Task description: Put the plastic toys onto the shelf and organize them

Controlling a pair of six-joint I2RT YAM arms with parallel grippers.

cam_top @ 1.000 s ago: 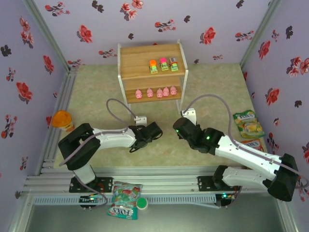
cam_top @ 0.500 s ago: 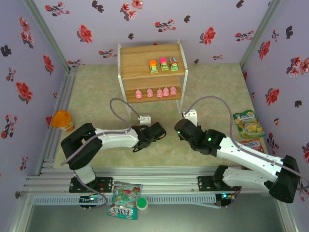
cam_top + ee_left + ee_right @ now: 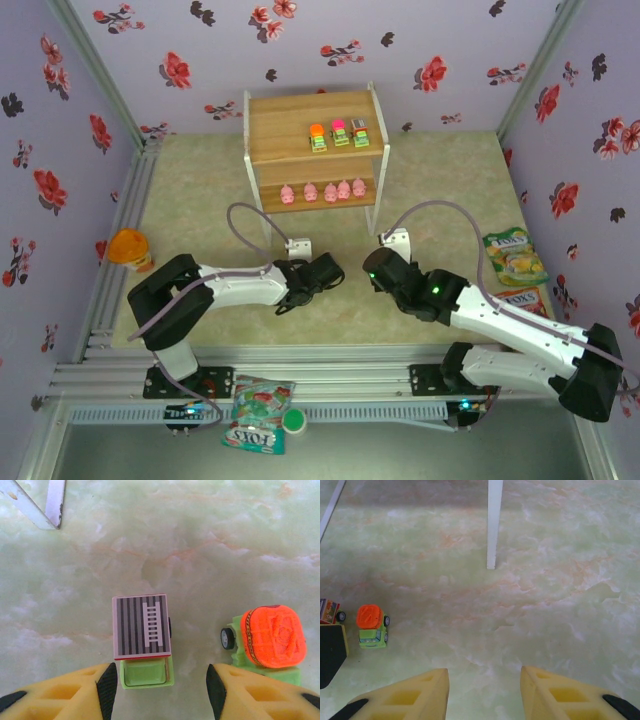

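Pale green marbled table (image 3: 210,545) lies under the left pincer (image 3: 165,690), now edged to the right, fingers apart astride the small green toy car with grey striped top (image 3: 141,627), orange-topped twin (image 3: 272,637) just beside, seemingly ready to grasp for the two-tier wooden shelf (image 3: 285,125).

Bright even light, soft faint shadows; top view sharp, wrist pics slightly soft at bottom edge.
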